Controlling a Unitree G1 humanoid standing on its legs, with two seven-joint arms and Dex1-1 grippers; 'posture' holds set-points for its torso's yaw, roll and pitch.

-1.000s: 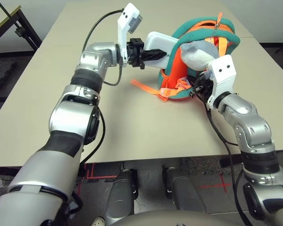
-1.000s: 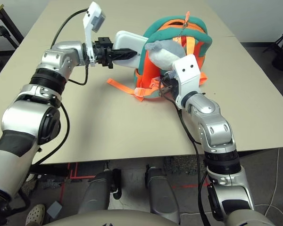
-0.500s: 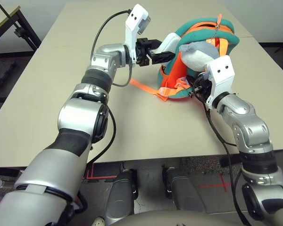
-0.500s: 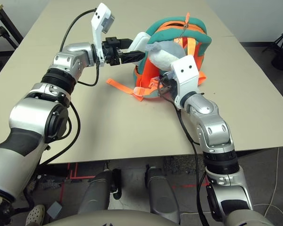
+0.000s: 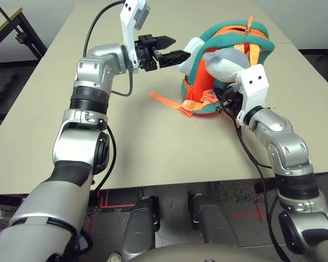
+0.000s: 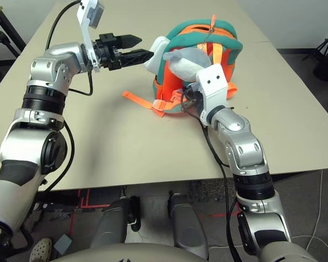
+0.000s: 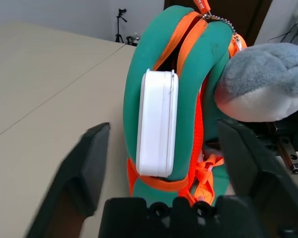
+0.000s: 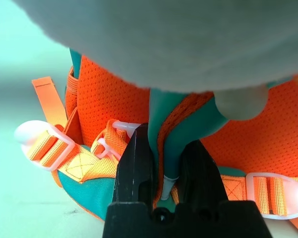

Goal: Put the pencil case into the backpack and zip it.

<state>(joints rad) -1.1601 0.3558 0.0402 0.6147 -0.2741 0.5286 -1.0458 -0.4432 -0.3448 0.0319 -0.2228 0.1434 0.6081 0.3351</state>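
Pencil case [image 7: 156, 124] juts from backpack [image 7: 196, 59] — left wrist; right wrist — trim [image 8: 186, 126] apparently pinched.

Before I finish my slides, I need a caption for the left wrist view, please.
White pencil case poking from the orange-and-teal backpack, framed by the left gripper's open jaws.

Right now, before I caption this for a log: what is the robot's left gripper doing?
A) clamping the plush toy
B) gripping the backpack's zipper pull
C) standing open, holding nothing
C: the left gripper has its fingers spread, and the white case sits beyond them, untouched.
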